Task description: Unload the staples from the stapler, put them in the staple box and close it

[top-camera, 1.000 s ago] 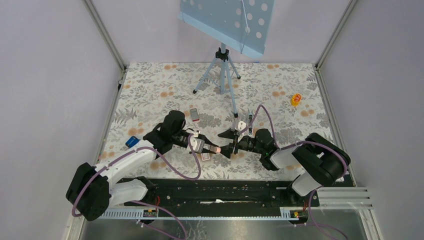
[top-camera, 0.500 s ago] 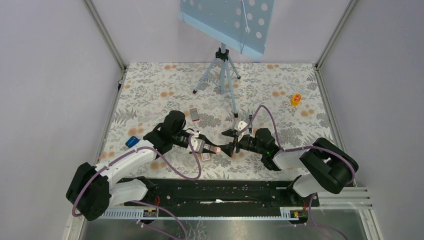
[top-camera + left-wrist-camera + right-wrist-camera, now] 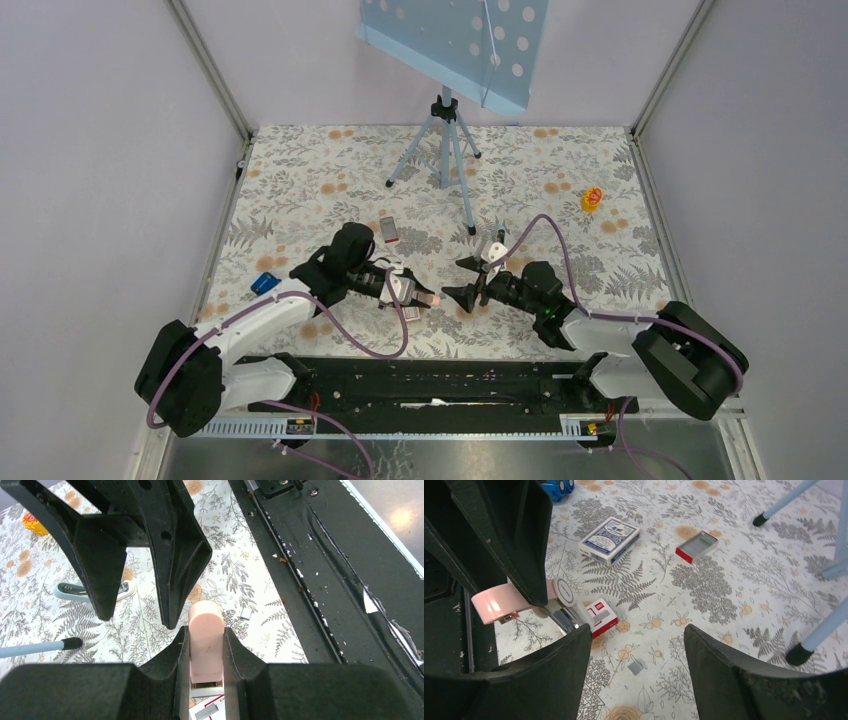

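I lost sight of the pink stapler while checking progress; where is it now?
Near the middle of the table in the top view: the stapler is clamped in the left tool, just over a red-and-white box, with the open right tool facing it.

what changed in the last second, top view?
The right gripper, open, backed off to the right, away from the stapler tip it was right up against; its elbow swung out right and toward the near edge. Nothing was taken or let go. The left gripper stays shut on the stapler in about the same spot. The tripod and the red-and-white box did not move.
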Action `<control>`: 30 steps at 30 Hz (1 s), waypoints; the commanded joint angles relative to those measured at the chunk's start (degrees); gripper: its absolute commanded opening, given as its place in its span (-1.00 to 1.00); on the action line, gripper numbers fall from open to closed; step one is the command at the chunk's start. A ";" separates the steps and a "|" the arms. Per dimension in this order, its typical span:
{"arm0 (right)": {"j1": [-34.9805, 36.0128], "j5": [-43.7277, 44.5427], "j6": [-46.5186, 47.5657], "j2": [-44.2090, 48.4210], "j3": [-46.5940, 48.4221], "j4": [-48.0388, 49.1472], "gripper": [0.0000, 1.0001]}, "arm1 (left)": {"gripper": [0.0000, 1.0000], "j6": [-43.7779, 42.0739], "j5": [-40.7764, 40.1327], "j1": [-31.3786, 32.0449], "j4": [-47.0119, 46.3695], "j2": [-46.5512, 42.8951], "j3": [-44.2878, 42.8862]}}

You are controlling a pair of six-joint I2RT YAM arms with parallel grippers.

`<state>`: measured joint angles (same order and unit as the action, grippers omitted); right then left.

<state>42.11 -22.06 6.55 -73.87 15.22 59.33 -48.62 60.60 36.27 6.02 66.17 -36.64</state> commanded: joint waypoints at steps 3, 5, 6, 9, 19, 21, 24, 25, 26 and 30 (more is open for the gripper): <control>-0.11 6.16 -3.40 7.57 -2.84 -4.55 0.50 | -1.00 -0.09 -1.05 -0.06 -1.18 -0.37 -2.60; -0.09 5.20 -2.69 11.27 -3.85 -6.91 0.50 | -1.00 0.09 -0.99 -0.06 -1.23 -0.71 -2.51; -0.09 4.13 -1.92 12.96 -3.85 -9.19 0.50 | -1.00 0.30 -1.01 -0.06 -1.24 -0.98 -2.47; -0.13 1.27 -0.02 16.60 -1.38 -21.93 0.50 | -1.00 1.13 -2.11 -0.12 -1.18 -2.36 -2.15; 2.85 11.58 -25.89 18.50 10.53 -52.84 0.18 | -1.00 26.54 -20.40 -0.06 -16.79 -12.39 4.27; 5.86 16.44 -31.34 17.10 12.19 -58.06 0.14 | -1.00 35.34 -29.26 -0.06 -20.46 -13.74 5.59; 8.83 21.59 -39.08 13.61 15.80 -68.82 0.09 | -1.00 43.61 -42.86 -0.06 -19.95 -14.26 4.82; 9.68 22.38 -40.99 12.46 16.89 -71.60 0.09 | -1.00 44.29 -44.75 -0.06 -19.50 -14.35 4.72; 10.66 23.33 -42.74 11.53 17.64 -74.24 0.08 | -1.00 44.53 -45.72 -0.06 -19.36 -14.57 4.77; 17.01 25.88 -49.04 9.35 18.54 -76.76 0.06 | -1.00 44.82 -46.84 -0.08 -21.78 -17.13 6.10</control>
<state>54.13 -1.69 -32.38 -63.20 31.00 -9.13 -9.19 20.97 36.27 -9.04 52.45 -31.29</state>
